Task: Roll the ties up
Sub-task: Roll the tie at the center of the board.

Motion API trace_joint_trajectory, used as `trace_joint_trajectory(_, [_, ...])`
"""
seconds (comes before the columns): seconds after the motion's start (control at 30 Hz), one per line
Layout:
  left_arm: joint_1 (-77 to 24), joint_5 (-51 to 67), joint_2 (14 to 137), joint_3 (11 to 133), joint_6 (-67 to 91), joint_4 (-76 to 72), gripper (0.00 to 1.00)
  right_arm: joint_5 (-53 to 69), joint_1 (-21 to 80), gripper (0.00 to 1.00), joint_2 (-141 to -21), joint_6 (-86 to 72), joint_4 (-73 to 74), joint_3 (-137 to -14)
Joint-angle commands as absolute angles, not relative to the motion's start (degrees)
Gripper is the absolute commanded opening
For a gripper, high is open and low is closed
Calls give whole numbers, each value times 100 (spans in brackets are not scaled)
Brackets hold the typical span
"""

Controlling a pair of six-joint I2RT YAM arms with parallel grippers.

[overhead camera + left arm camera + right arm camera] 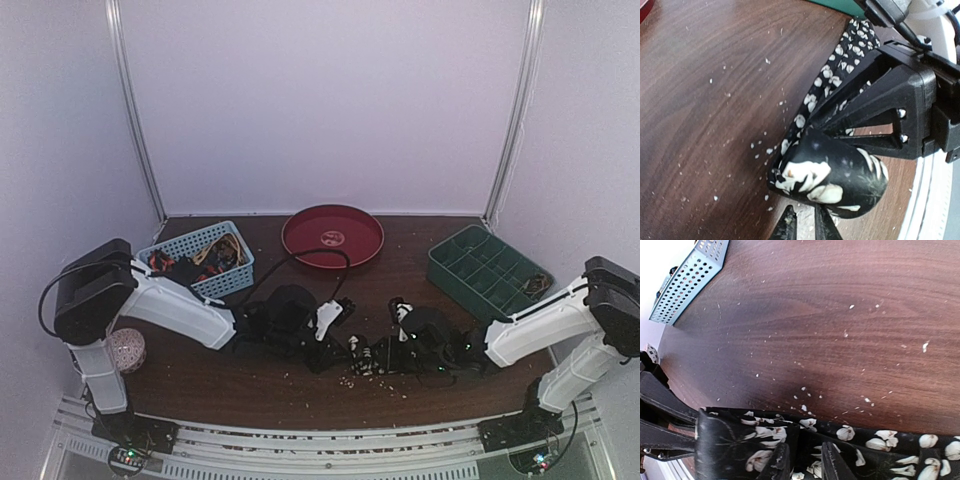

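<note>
A dark tie with pale flowers lies on the brown table between my two grippers. One end is wound into a fat roll, and the rest trails away flat. My left gripper sits just short of the roll, its jaws a narrow gap apart with only table and crumbs between them. My right gripper is shut on the tie beside the roll. Its black fingers straddle the fabric in the left wrist view. From above, the left gripper and right gripper almost meet.
A blue basket at the back left holds more ties. A red round tray stands at the back middle and a green compartment box at the right. A speckled ball rests by the left arm. Pale crumbs dot the table.
</note>
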State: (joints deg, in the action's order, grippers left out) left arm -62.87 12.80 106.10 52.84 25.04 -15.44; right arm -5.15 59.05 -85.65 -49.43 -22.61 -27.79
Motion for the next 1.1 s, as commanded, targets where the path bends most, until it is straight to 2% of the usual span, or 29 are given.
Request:
trace_joint_trajectory(0.0, [-6337, 1193, 10601, 5537, 2391, -1374, 15, -829, 5858, 23, -8332, -4863, -2063, -2677])
trace_joint_trajectory(0.2, [-6372, 1214, 10669, 5651, 2405, -1398, 16, -1442, 5832, 23, -8044, -4878, -1423, -2712])
trace_joint_trajectory(0.37, [-6411, 1314, 10859, 5944, 2323, -1310, 16, -1717, 5803, 30, -7405, -4723, -1074, -2726])
trace_joint_trajectory(0.53, [-6469, 1331, 11004, 6122, 2276, -1308, 16, -1382, 5792, 38, -7063, -4597, -1150, -2756])
trace_joint_trajectory(0.77, [-6526, 1380, 11180, 6179, 2302, -1403, 16, -800, 5744, 45, -7373, -4656, -1407, -2830])
trace_joint_trajectory(1.07, [-6541, 1389, 11237, 6264, 2285, -1450, 16, -850, 5722, 37, -7598, -4758, -1184, -2718])
